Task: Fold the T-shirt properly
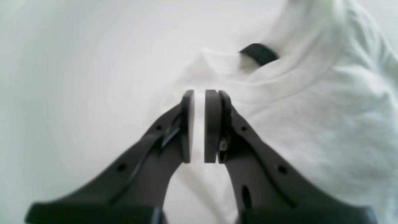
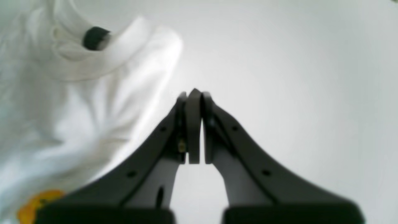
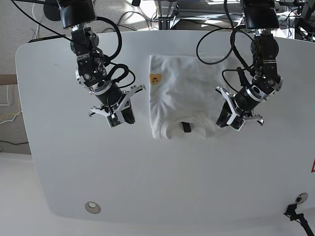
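The T-shirt (image 3: 179,98) lies in the middle of the base view, on the white table (image 3: 59,162), already folded in to a compact, nearly square shape. It lies straight in the frame, with the collar and the black neck label (image 3: 186,127) at the lower end and the small orange bear mark (image 3: 155,78) near the upper left corner. The shirt sits between the two arms. The left gripper (image 3: 227,118) is at the right of the frame, just beside the shirt's right edge and close to the collar end, so it looks like the nearer one. The right gripper (image 3: 118,119) is at the left of the frame, a bit apart from the shirt's left edge, with bare table under it. In the left wrist view the left gripper (image 1: 199,96) has its jaws nearly together, with only a thin slit of white between the pads, and it is hard to tell if any cloth is pinched there; the shirt fills the right side of that frame. In the right wrist view the right gripper (image 2: 195,95) has its jaws pressed together and holds nothing, and the shirt lies off to the left of the frame. No further fold seems needed, and the arms probably draw back and leave the shirt as it is
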